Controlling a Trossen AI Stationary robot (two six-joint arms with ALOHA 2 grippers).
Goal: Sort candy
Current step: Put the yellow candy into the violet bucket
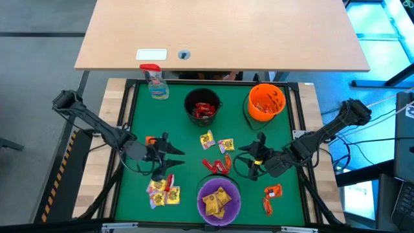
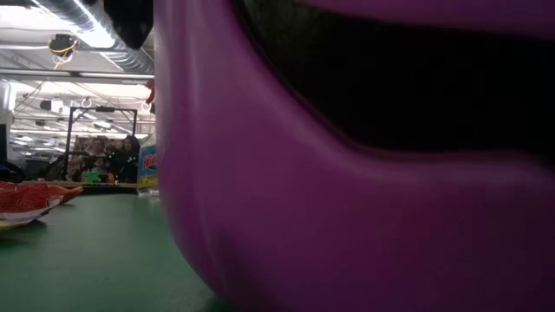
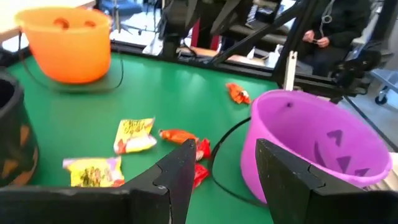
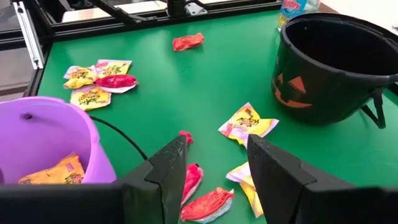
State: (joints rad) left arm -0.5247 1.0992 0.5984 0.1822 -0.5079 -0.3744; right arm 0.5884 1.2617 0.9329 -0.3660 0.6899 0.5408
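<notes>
Candy lies scattered on the green table: two yellow packets in the middle, red ones before the purple bucket, a yellow and red cluster at the near left, and orange ones at the near right. My left gripper hovers open left of the red packets, with nothing between its fingers. My right gripper hovers open on their right, above red packets, also empty.
A purple bucket with yellow candy stands at the near middle and fills the low view. A black bucket with red candy and an orange bucket stand at the far side. A spray bottle is at the far left.
</notes>
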